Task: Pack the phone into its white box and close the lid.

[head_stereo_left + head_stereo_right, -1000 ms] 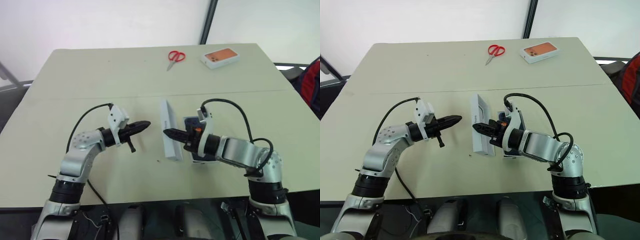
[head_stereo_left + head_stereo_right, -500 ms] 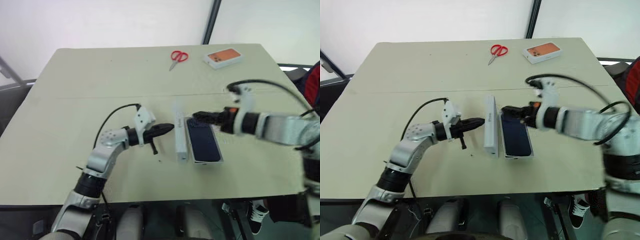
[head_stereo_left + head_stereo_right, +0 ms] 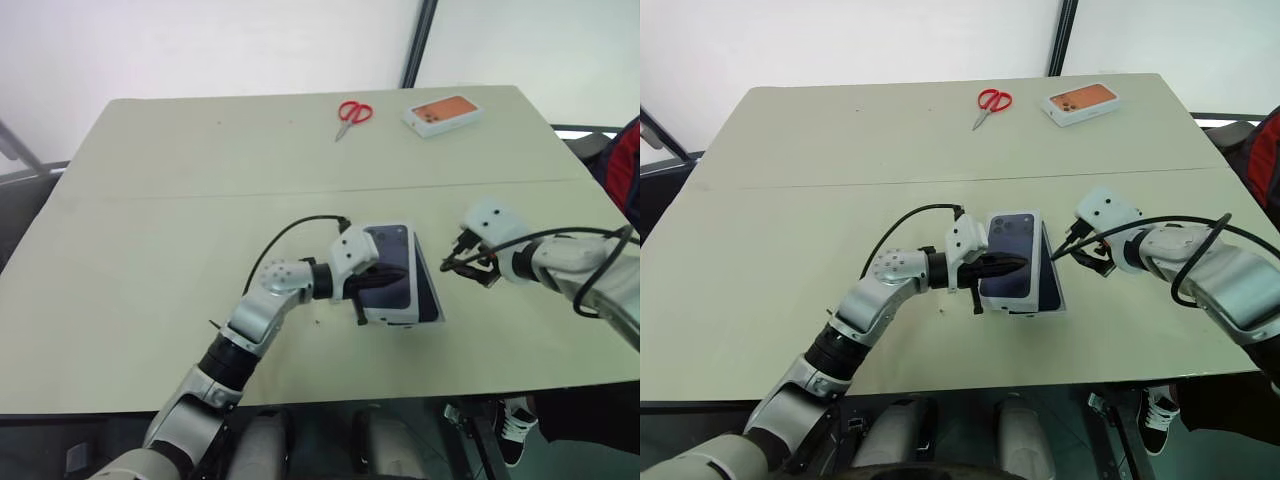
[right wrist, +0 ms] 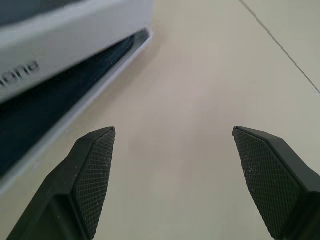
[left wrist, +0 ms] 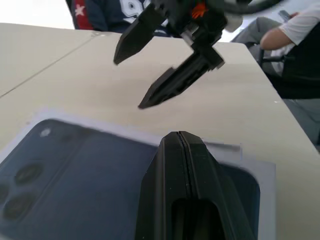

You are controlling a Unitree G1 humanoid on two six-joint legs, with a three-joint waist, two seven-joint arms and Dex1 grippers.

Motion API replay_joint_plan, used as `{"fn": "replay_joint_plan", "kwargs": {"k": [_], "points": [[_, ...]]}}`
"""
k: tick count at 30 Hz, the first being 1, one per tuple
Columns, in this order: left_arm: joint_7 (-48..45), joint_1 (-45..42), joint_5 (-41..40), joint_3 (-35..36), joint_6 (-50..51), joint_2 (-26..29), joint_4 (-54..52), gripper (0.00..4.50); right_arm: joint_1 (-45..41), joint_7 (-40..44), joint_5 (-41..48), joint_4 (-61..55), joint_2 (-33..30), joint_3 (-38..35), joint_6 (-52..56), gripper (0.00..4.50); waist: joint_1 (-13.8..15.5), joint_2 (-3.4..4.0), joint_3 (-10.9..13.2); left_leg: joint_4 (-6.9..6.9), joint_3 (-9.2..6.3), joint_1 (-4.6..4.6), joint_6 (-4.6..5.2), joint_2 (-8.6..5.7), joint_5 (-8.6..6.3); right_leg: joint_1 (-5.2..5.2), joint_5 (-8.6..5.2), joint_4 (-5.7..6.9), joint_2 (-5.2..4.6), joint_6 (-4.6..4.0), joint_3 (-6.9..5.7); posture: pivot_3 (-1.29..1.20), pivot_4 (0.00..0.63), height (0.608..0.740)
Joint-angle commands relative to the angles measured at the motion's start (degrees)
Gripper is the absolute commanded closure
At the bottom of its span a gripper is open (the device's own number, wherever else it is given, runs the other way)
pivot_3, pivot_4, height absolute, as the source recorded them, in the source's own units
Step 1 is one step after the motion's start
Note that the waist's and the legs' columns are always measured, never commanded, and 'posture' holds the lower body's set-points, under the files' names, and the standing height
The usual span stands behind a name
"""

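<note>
Across the beige table (image 3: 150,200), red scissors (image 3: 352,112) and an orange-topped box (image 3: 441,115) are seen at the far edge. Nearer, the lid (image 3: 1012,258) is laid tilted over the white box (image 3: 434,303), with the phone (image 4: 55,105) seen under its raised edge. The left gripper (image 3: 1012,266), fingers together, is placed upon the lid. The right gripper (image 3: 447,266) is held apart just beside the box.

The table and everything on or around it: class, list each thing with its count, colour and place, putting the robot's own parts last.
table: one, beige, carries everything.
lid: one, white with a dark blue phone picture, tilted over the white box, mid-table.
scissors: one, red, far edge.
orange-topped box: one, far edge, right of the scissors.
people: seated beyond the table in the left wrist view.
left gripper: black, shut, over the lid.
right gripper: black, open, right of the lid.
</note>
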Motion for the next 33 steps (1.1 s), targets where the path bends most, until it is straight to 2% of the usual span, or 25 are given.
{"fn": "replay_joint_plan", "kwargs": {"k": [1, 6, 7, 9, 14, 15, 21, 29, 33], "points": [[1.61, -1.11, -3.11, 4.51, 2.64, 0.18, -4.28, 4.5, 0.07, 2.97, -6.2, 0.52, 1.05, -3.05, -3.65, 0.57, 0.01, 0.0, 0.0, 0.0, -0.01, 0.01, 0.0, 0.01, 0.0, 0.01, 0.0, 0.0, 0.01, 0.0, 0.0, 0.0, 0.15, 0.74], [4.77, -0.68, -6.19, 10.83, 8.21, 3.34, -10.1, 4.5, 0.26, 6.7, -9.24, 1.36, 3.41, -6.6, -4.52, 0.57, 0.16, -0.01, 0.01, 0.01, -0.03, 0.01, 0.0, 0.01, 0.0, 0.01, 0.0, 0.0, 0.0, 0.0, 0.0, 0.0, 0.15, 0.74], [5.45, -0.47, -5.98, 11.69, 9.61, 4.81, -10.87, 4.5, 0.49, 7.88, -8.89, 0.96, 3.91, -7.43, -4.15, 1.06, 0.15, -0.01, 0.01, 0.0, -0.03, 0.0, 0.0, 0.01, 0.0, 0.02, 0.0, -0.01, 0.0, 0.0, 0.0, 0.0, 0.15, 0.74], [6.62, 0.24, -5.72, 13.2, 12.97, 7.94, -11.87, 4.5, 1.58, 10.63, -8.71, -0.74, 4.36, -8.43, -4.45, 1.76, 0.16, 0.0, 0.01, 0.0, -0.04, 0.01, -0.01, -0.01, 0.0, 0.03, 0.0, -0.01, 0.0, 0.0, 0.0, 0.0, 0.15, 0.74], [6.95, 2.79, -3.64, 12.43, 16.91, 14.58, -12.22, 4.5, 3.97, 13.92, -10.2, -3.82, 5.99, -9.46, -5.21, 4.28, 0.14, -0.01, 0.01, 0.0, -0.05, 0.01, 0.0, -0.01, 0.0, 0.04, 0.0, -0.02, 0.0, 0.0, -0.01, 0.0, 0.15, 0.74], [6.91, 3.07, -3.1, 11.68, 17.72, 15.48, -11.9, 4.5, 4.18, 14.2, -10.56, -4.24, 6.46, -9.61, -5.05, 4.41, 0.14, -0.01, 0.01, 0.01, -0.05, 0.01, 0.0, -0.01, 0.0, 0.04, 0.0, -0.02, 0.0, 0.0, -0.01, 0.0, 0.15, 0.74], [5.23, 2.91, -2.18, 6.91, 21.81, 16.67, -10.89, 4.5, 4.81, 16.63, -12.97, -7.02, 8.15, -8.62, -4.49, 4.41, 0.33, -0.01, 0.01, 0.03, -0.07, 0.0, -0.01, -0.06, 0.0, 0.07, 0.0, -0.03, -0.05, 0.0, -0.03, 0.0, 0.15, 0.74], [4.38, 0.49, -1.25, 1.93, 21.73, 12.77, -8.49, 4.5, 5.87, 18.11, -16.12, -9.82, 11.05, -7.28, -3.54, 4.41, 0.19, -0.01, 0.01, 0.03, -0.09, 0.0, -0.01, -0.05, 0.0, 0.07, 0.0, -0.01, -0.04, 0.0, -0.04, 0.0, 0.15, 0.74], [4.22, 0.25, -3.01, 2.66, 22.8, 10.42, -9.4, 4.5, 6.63, 18.96, -17.2, -10.51, 11.3, -7.61, -3.15, 4.41, 0.2, -0.01, 0.01, 0.04, -0.08, 0.01, -0.01, -0.05, 0.0, 0.07, 0.0, -0.01, -0.04, 0.0, -0.03, 0.0, 0.15, 0.74]]}}
